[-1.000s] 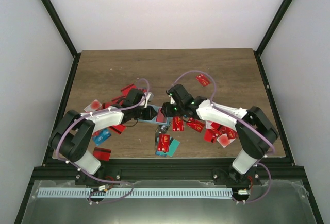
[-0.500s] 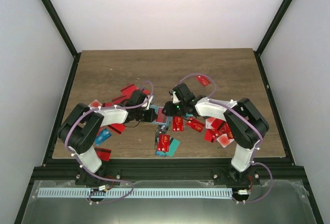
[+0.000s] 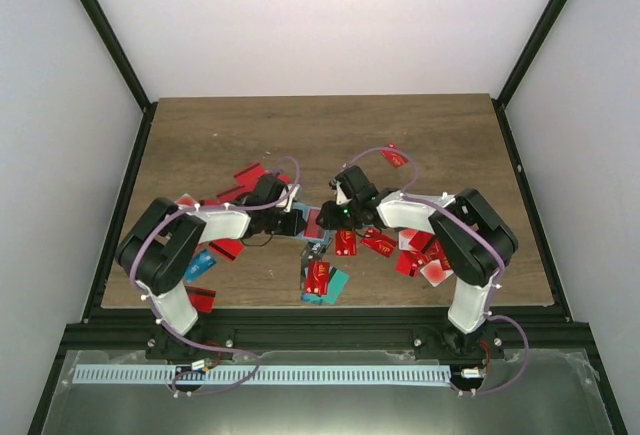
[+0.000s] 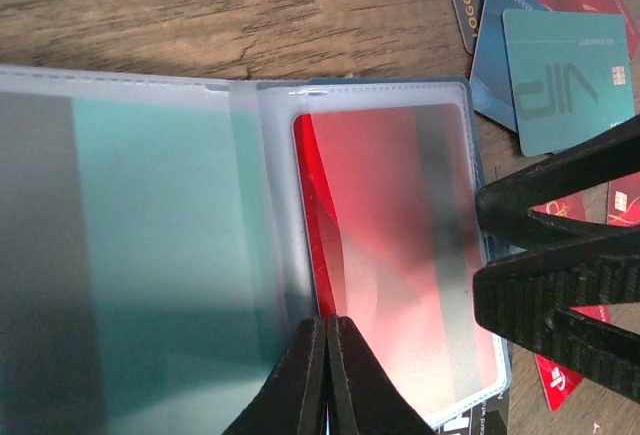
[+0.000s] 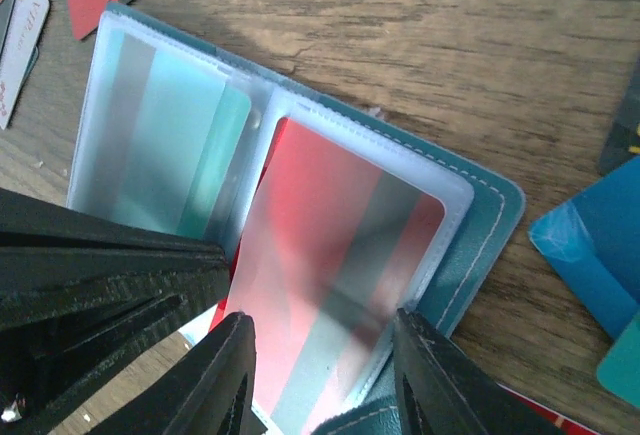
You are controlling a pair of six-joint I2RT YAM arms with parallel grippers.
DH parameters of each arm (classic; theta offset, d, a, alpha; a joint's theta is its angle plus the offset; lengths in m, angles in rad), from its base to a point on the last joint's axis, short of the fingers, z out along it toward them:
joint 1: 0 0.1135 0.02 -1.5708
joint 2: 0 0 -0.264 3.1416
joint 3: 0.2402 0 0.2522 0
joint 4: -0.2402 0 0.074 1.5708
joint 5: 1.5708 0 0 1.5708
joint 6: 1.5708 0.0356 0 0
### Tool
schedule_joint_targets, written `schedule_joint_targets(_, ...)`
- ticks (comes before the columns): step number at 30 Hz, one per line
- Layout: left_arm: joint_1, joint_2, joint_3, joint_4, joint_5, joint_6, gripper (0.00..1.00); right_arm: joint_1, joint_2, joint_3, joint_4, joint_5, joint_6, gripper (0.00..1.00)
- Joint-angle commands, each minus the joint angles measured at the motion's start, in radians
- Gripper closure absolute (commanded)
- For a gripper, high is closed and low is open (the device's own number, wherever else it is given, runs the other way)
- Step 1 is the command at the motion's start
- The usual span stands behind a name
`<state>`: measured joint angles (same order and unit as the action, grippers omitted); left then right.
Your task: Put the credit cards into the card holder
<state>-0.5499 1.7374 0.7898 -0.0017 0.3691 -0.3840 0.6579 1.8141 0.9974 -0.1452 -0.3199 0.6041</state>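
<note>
Right, the card holder (image 4: 150,255) lies open and flat on the table (image 4: 200,5), between my two arms. One red card (image 4: 390,245) sits in the clear sleeve on my right arm's side, its long axis parallel to the spine fold. My left pincer (image 4: 326,365) is pressed together, tips at that card's spine-side long edge; whether they nip the sleeve lip I cannot tell. My right pincer (image 5: 320,323) stands apart over the sleeve's outer edge, gripping nothing I can see. I judge the left nearer the sleeve mouth. Loose credit cards (image 4: 565,85) lie beside the holder.
</note>
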Motion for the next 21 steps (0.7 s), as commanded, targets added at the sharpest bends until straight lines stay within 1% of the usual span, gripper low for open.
schedule_joint_targets(1, -0.002, 0.033, 0.008, -0.011, -0.014, 0.018, 0.96, -0.002, -0.039, -0.025, -0.013, 0.028, 0.006, 0.59)
schedule_joint_targets(13, -0.002, 0.036, 0.005, -0.009, -0.004, 0.016, 0.96, -0.001, -0.011, -0.040, 0.021, -0.013, 0.020, 0.59)
schedule_joint_targets(21, -0.002, 0.051, 0.000, 0.015, 0.039, 0.011, 0.96, -0.001, -0.044, -0.078, 0.166, -0.153, 0.033, 0.59)
